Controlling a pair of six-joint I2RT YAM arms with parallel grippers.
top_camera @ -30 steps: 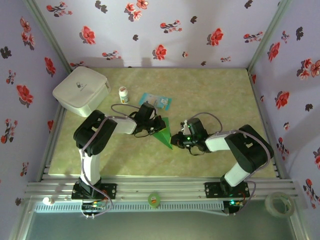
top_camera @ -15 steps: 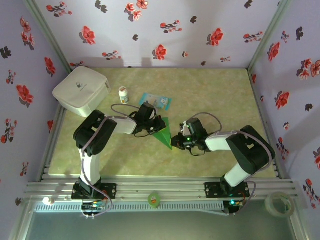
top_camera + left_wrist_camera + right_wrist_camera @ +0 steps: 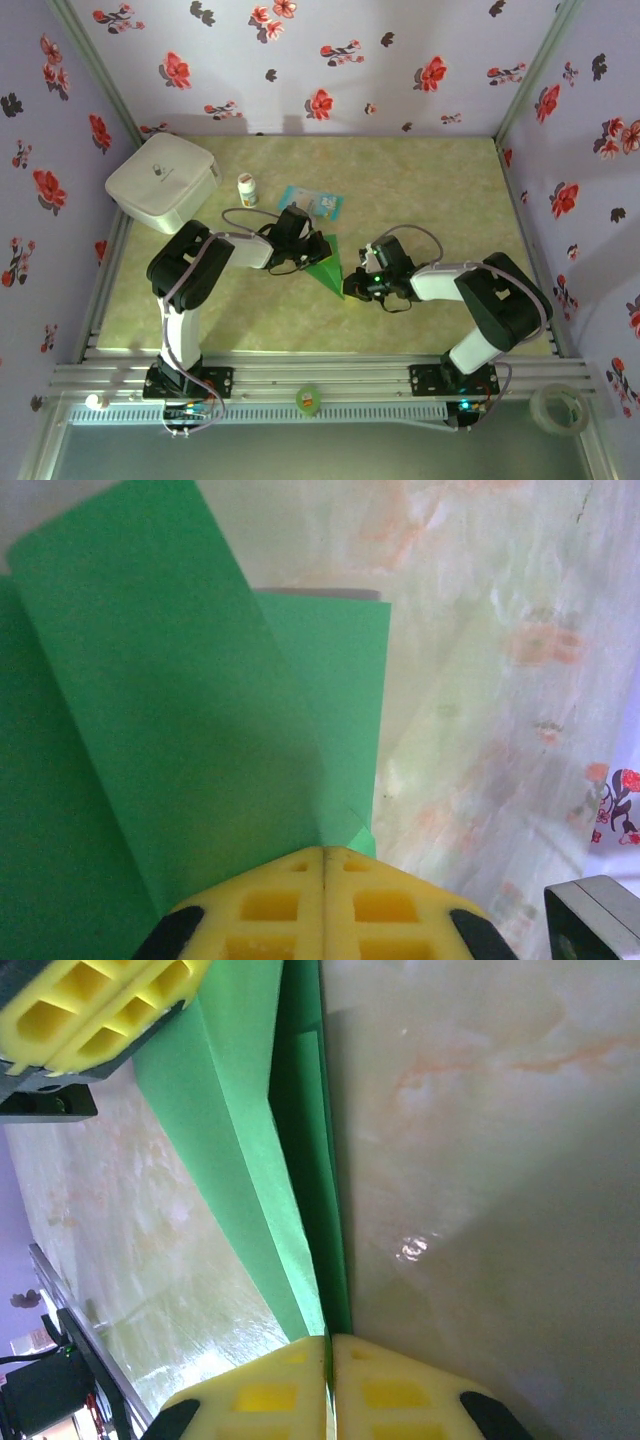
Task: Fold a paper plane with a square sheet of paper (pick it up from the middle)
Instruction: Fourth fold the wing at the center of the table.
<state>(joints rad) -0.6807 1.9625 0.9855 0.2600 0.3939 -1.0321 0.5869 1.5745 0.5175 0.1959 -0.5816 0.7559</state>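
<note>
The green paper plane is a folded pointed dart held over the table between both arms, its tip toward the near side. My left gripper is shut on its wide rear end; in the left wrist view the yellow fingertips meet with the green layers running out from between them. My right gripper is shut on the narrow pointed end. The right wrist view has the folded edge of the plane pinched between the yellow pads, with the left gripper's fingers at the far end.
A blue-and-white packet lies just beyond the plane, with a small white bottle to its left. A white box sits at the far left corner. Tape rolls rest on the front rail. Floral walls close three sides.
The right gripper has edged slightly along the plane's pointed end. The left gripper and the plane have stayed almost still.
</note>
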